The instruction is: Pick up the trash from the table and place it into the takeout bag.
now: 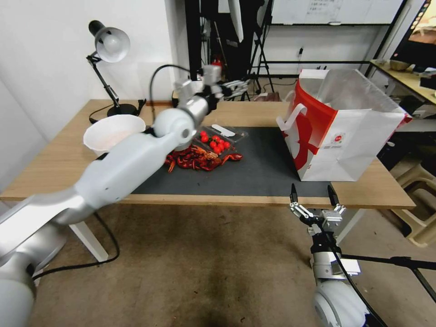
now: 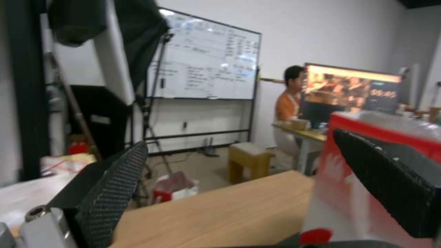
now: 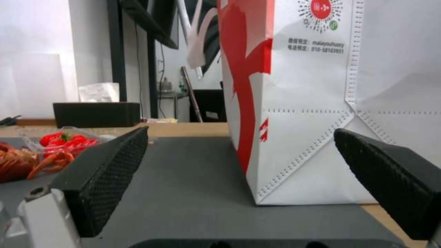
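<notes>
Two pincers released, empty.
Left pincer (image 1: 236, 86) raised over the bench (image 1: 68, 154); right pincer (image 1: 313, 195) low in front of the takeout bag (image 1: 354, 145).

The white-and-red takeout bag (image 1: 338, 131) stands upright and open on the table's (image 1: 63, 159) right end, straddling the mat edge

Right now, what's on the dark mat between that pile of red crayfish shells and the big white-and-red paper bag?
Nothing: in the head view, the dark grey mat lies bare between the red crayfish shells and the white-and-red paper takeout bag.
</notes>
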Tool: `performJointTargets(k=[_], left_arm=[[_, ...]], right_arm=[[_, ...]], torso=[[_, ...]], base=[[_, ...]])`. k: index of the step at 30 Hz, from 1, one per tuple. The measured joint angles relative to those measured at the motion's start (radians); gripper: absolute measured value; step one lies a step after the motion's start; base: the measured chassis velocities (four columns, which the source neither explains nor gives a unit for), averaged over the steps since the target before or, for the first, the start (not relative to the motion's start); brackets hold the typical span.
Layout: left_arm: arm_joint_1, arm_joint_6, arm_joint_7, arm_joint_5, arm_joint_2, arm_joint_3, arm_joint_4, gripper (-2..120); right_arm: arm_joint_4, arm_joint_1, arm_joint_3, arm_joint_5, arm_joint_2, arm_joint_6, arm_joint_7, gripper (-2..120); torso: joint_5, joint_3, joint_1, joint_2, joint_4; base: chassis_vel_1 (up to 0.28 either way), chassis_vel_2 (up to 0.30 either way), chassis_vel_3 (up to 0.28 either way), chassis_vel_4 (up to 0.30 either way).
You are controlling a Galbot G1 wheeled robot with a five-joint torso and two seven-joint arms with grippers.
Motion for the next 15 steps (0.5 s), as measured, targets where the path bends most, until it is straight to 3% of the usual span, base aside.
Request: performJointTargets(k=[13, 15], left_arm=[[0.317, -0.012, 0.019, 0.076, 0.151, -0.264, -0.103, 100], [0.334, -0.013, 0.021, 0.08, 0.156, -0.277, -0.107, 100]], right_arm=[[-0.003, 0.008, -0.011, -0.003, 0.0, -0.006, -0.003, 100], [-0.002, 0.008, -0.012, -0.003, 0.0, -0.007, -0.003, 100]], torso=[[0.0002, 0.0, 0.0, 0.0, 0.0], [-0.0004, 0.0, 0.0, 0.0, 0.0]], base=[[0.0, 0.0, 0.0, 0.0], [0.0, 0.0, 0.0, 0.0]])
